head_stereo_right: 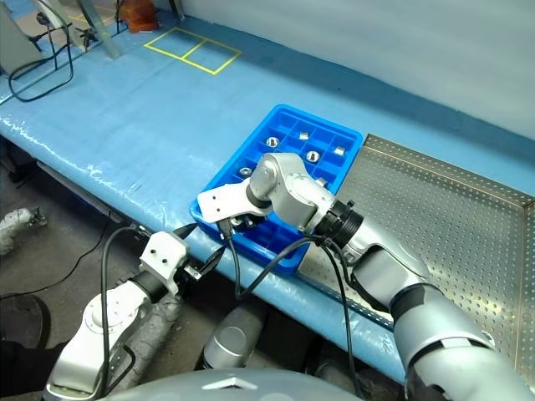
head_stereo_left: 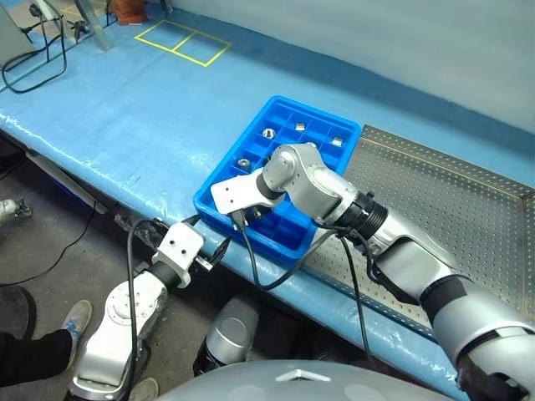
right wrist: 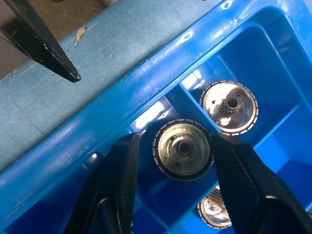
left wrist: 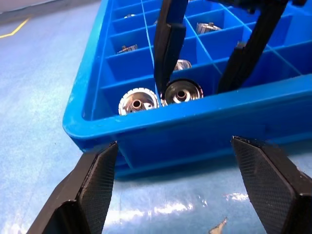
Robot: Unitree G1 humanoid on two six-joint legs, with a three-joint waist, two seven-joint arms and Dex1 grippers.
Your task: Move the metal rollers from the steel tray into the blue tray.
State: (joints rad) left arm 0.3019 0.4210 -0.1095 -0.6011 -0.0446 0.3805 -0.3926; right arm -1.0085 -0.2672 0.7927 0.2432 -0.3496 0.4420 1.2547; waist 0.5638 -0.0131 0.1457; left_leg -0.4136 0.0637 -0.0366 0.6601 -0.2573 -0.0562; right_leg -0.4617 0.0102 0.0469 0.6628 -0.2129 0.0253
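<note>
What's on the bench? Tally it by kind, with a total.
Rollers: at least 7, all in the blue tray
Trays: 2, blue tray and steel tray
Grippers: 2, left gripper and right gripper
Total: at least 11

The blue tray [head_stereo_left: 219, 203] is glossy moulded plastic, its rim catching bright highlights and showing fine scuffs. The metal rollers [right wrist: 183, 150] in its compartments are polished silver metal with mirror-bright faces, finely notched edges and dark centre holes. To the right, the steel tray [head_stereo_left: 468, 200] is dull grey sheet metal, matt, its floor dotted with perforations. The bench [head_stereo_left: 125, 125] is covered by a blue woven plastic sheet, faintly textured and slightly wrinkled, with a soft sheen. The right gripper [right wrist: 174, 161] has black fingers [right wrist: 124, 175] with a ribbed, semi-gloss surface; the left gripper [left wrist: 180, 185] carries matt black pads [left wrist: 97, 180] with a fine cross-hatched grain.
</note>
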